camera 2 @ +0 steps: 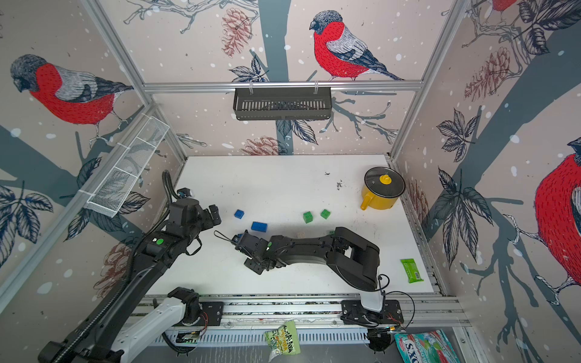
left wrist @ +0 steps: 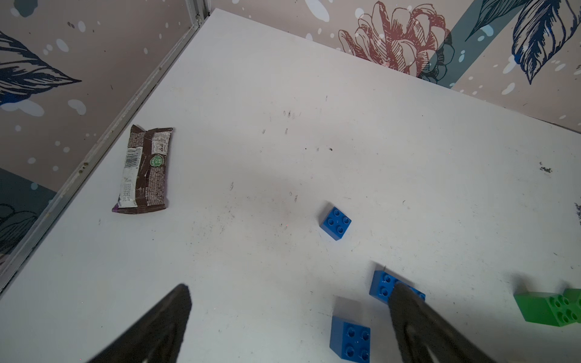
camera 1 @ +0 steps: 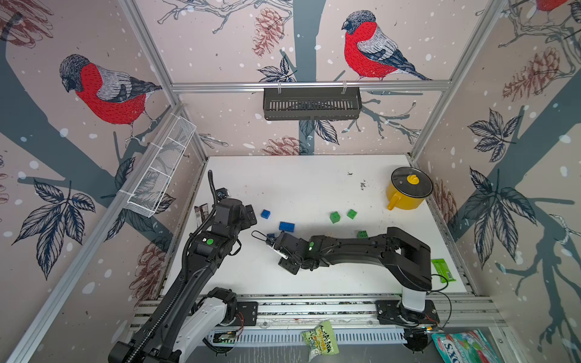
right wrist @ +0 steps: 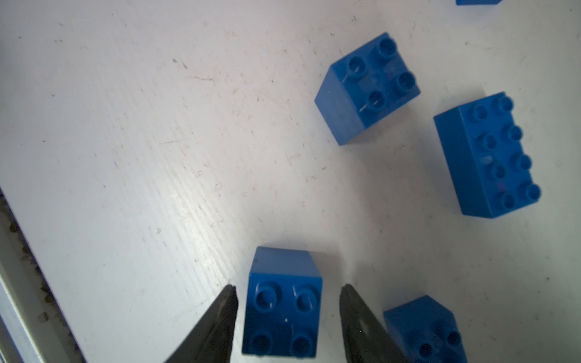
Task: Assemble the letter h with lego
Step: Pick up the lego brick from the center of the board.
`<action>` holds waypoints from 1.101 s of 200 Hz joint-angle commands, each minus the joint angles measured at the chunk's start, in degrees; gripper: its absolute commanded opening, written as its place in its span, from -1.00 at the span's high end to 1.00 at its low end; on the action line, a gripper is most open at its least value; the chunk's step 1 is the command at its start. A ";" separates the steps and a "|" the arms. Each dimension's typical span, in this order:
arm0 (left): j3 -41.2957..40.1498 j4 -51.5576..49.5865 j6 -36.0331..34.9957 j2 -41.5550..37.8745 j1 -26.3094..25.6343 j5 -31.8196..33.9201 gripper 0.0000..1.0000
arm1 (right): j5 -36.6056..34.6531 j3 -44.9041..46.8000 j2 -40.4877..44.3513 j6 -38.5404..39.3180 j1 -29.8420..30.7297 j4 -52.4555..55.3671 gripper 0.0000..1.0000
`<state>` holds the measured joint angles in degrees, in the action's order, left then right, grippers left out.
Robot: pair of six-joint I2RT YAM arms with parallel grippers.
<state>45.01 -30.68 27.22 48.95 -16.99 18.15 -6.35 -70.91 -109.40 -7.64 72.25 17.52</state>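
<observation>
My right gripper (right wrist: 287,287) stands low over the table with its jaws on either side of a blue cube lego brick (right wrist: 283,301), a thin gap showing on each side. Beside it lie another blue cube (right wrist: 367,88), a long blue brick (right wrist: 487,157) and a further blue cube (right wrist: 424,333). In a top view the right gripper (camera 1: 269,240) is mid-table, near the long blue brick (camera 1: 286,226) and a blue cube (camera 1: 265,214). Three green bricks (camera 1: 335,217) (camera 1: 352,214) (camera 1: 362,234) lie further right. My left gripper (left wrist: 289,289) hovers wide open and holds nothing.
A yellow pot (camera 1: 407,191) with a glass lid stands at the back right. A brown snack wrapper (left wrist: 144,169) lies by the left wall and a green wrapper (camera 1: 441,268) at the right edge. A white wire basket (camera 1: 160,169) hangs on the left wall.
</observation>
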 commanded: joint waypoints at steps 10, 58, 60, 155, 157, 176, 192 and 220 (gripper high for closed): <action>-0.04 1.24 0.40 -0.22 0.08 0.89 -0.96 | -0.24 -0.76 -0.86 -1.23 0.11 0.58 -0.05; -0.11 1.25 0.44 -0.41 0.07 1.10 -0.96 | -1.31 -1.24 -1.22 -2.12 0.25 1.06 0.02; -0.11 1.24 0.41 -0.43 0.04 1.14 -0.96 | -1.34 -1.29 -1.20 -2.12 0.26 1.08 0.03; -0.21 1.30 0.26 -0.73 0.11 1.52 -0.96 | -4.42 -2.84 -1.04 -6.03 0.87 2.93 0.28; -0.20 1.31 0.26 -0.71 0.07 1.55 -0.96 | -4.83 -3.05 -0.88 -6.32 0.84 3.03 0.30; -0.24 1.39 0.17 -0.66 0.07 1.41 -0.96 | -8.73 -4.42 -0.04 -8.71 0.45 3.68 0.34; -0.27 1.39 0.09 -0.61 0.11 1.27 -0.96 | -9.47 -6.14 0.20 -11.43 -1.14 5.06 0.34; -0.28 1.44 -0.05 -0.60 0.07 1.27 -0.96 | -10.37 -8.64 -0.44 -18.62 -4.81 7.06 0.37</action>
<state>44.91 -30.68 27.11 48.40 -16.99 18.44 -13.85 -77.84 -109.86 -18.41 69.65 21.47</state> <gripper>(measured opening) 0.980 0.344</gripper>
